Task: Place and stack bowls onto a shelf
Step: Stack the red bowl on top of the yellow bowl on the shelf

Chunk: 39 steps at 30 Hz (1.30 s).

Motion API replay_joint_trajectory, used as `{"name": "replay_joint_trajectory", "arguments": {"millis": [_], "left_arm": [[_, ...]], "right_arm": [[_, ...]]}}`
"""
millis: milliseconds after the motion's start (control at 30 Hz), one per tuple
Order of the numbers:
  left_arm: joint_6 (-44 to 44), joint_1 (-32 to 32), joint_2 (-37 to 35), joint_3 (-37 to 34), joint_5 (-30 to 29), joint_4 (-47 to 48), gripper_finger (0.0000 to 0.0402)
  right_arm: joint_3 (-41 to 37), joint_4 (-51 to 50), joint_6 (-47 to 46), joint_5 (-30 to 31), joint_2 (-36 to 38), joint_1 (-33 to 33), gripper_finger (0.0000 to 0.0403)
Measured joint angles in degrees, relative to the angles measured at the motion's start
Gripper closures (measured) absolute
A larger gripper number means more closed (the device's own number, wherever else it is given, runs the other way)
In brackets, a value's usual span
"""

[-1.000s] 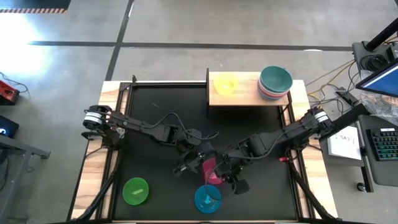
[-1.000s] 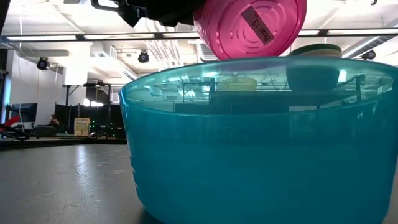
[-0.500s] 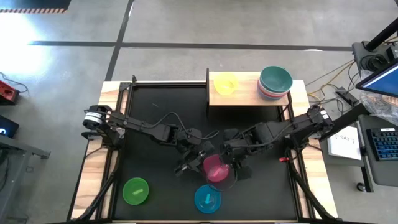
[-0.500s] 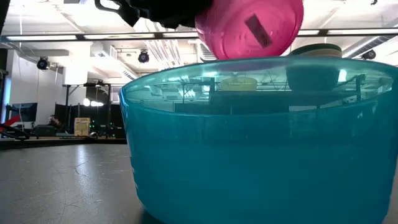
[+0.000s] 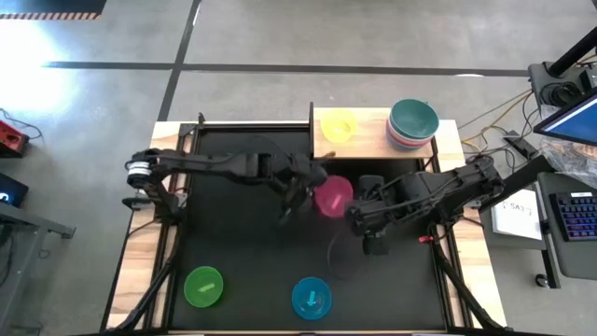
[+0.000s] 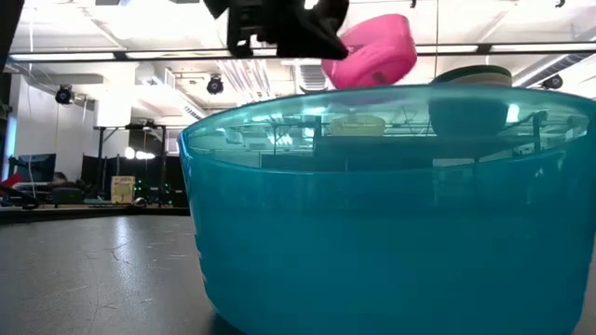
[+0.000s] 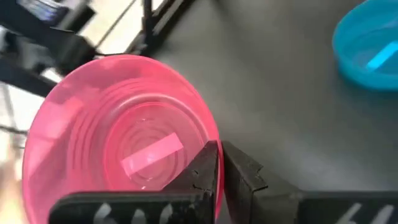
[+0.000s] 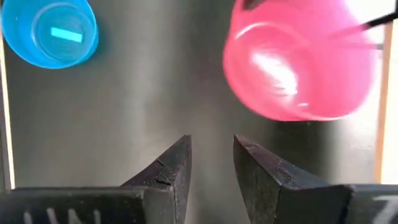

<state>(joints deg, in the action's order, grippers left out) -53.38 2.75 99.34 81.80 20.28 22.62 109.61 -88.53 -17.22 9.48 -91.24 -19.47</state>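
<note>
My left gripper is clamped on the magenta bowl's rim, bowl aloft just short of the shelf. My right gripper stands empty, fingers apart, beside it. Judged light, stiff, slick plastic (rim pinch suits)

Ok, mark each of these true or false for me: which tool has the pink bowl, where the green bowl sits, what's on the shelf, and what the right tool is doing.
1. The left tool grips the pink bowl by its rim. True.
2. The green bowl sits on the shelf. False: it is on the black tabletop.
3. A yellow bowl is on the shelf. True.
4. The right tool holds the blue bowl. False: it is open and empty; the blue bowl rests on the tabletop.
</note>
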Motion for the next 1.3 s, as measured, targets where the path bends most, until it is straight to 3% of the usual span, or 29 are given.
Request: {"name": "replay_joint_trajectory", "arguments": {"millis": [233,433,567,800,967,1167,1233,1300], "left_arm": [[-2.67,9.85,-0.01,7.82,-0.26,2.46,0.0401],[-1.81,18.24,1.77,11.06,0.30,-1.66,0.0401],[-0.36,21.26,4.46,12.30,1.11,-3.54,0.0401],[2.93,23.12,11.40,19.19,1.25,-2.85,0.0401],[6.77,23.61,17.75,31.12,-1.73,10.38,0.0401],[8.02,24.39,26.87,47.46,-1.40,26.55,0.0401],[9.00,24.56,29.53,52.43,-1.38,30.39,0.0401],[11.08,24.71,30.33,52.30,-1.34,28.52,0.0401]], "right_arm": [[-3.35,-1.34,4.19,1.51,4.08,0.02,0.0296],[-7.72,-0.70,4.29,5.79,8.53,0.02,0.0297],[-10.13,1.20,4.32,8.69,10.75,0.12,0.0297],[-13.32,2.65,4.59,8.65,12.51,0.40,0.0300],[-15.80,3.16,5.14,8.64,12.91,0.40,0.0298],[-18.45,3.08,7.39,8.61,13.50,0.40,0.0303],[-18.55,3.11,7.43,8.62,13.57,0.40,0.0303],[-18.65,3.06,7.43,8.61,13.91,0.40,0.0302]]}}
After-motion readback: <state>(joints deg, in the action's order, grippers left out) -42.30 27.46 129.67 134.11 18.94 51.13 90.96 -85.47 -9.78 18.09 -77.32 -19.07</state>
